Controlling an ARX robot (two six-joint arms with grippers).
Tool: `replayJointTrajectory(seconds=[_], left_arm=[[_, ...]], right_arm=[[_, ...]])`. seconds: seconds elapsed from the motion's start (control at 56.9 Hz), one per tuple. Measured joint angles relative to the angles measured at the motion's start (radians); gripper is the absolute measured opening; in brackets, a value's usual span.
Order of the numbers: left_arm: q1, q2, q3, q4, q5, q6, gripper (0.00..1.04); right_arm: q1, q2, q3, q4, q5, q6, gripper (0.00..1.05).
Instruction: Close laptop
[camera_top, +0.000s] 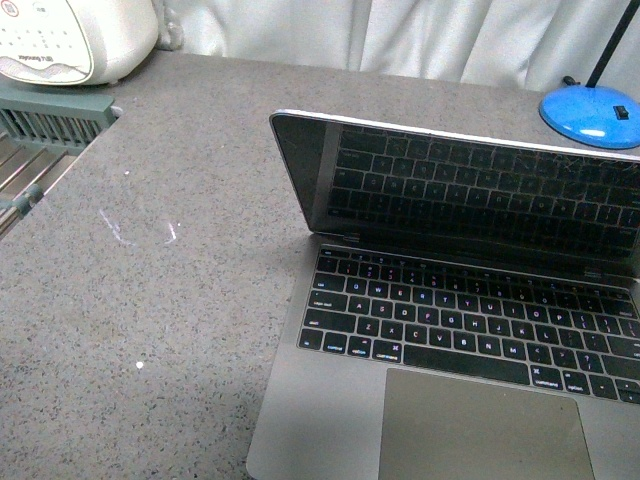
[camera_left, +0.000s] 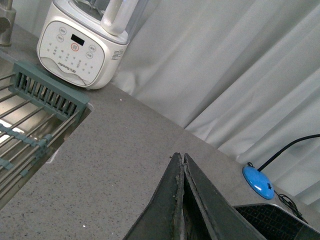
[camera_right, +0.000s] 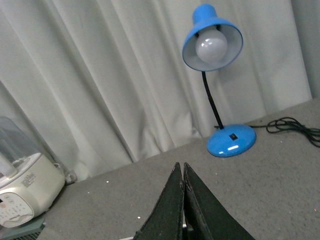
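The space-grey laptop (camera_top: 450, 330) stands open on the grey speckled counter at the right of the front view. Its glossy dark screen (camera_top: 470, 185) leans forward over the black keys and mirrors them; the big trackpad (camera_top: 485, 425) is nearest me. Neither arm shows in the front view. My left gripper (camera_left: 180, 157) is shut and empty above the counter, with a corner of the laptop (camera_left: 272, 220) beside it. My right gripper (camera_right: 180, 166) is shut and empty, pointing toward the curtain; a thin pale sliver by its base may be the laptop's edge.
A white appliance (camera_top: 70, 35) with buttons stands at the back left by a grey-green dish rack (camera_top: 50, 120) over a sink. A blue desk lamp (camera_right: 215, 45) with its base (camera_top: 590, 110) and black cord stands behind the laptop. White curtains close the back.
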Motion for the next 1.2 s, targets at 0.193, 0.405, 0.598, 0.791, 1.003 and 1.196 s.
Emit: replayJointTrajectory(seconds=[0.193, 0.405, 0.598, 0.791, 1.003, 1.196], left_arm=[[-0.172, 0.177, 0.016, 0.097, -0.163, 0.105, 0.04], [-0.266, 0.488, 0.104, 0.291, -0.219, 0.220, 0.04], [-0.304, 0.764, 0.208, 0.503, -0.303, 0.394, 0.04], [-0.296, 0.910, 0.319, 0.559, -0.221, 0.438, 0.04], [-0.277, 1.064, 0.436, 0.590, -0.148, 0.448, 0.04], [-0.257, 1.214, 0.529, 0.529, -0.050, 0.449, 0.04]], right_arm=[[-0.013, 0.093, 0.003, -0.019, 0.025, -0.085, 0.01], [-0.098, 0.396, 0.072, 0.073, -0.068, -0.312, 0.01], [-0.169, 0.742, 0.203, 0.217, -0.187, -0.463, 0.01], [-0.208, 0.986, 0.317, 0.271, -0.263, -0.578, 0.01], [-0.222, 1.205, 0.489, 0.243, -0.330, -0.685, 0.01], [-0.209, 1.367, 0.649, 0.190, -0.378, -0.764, 0.01]])
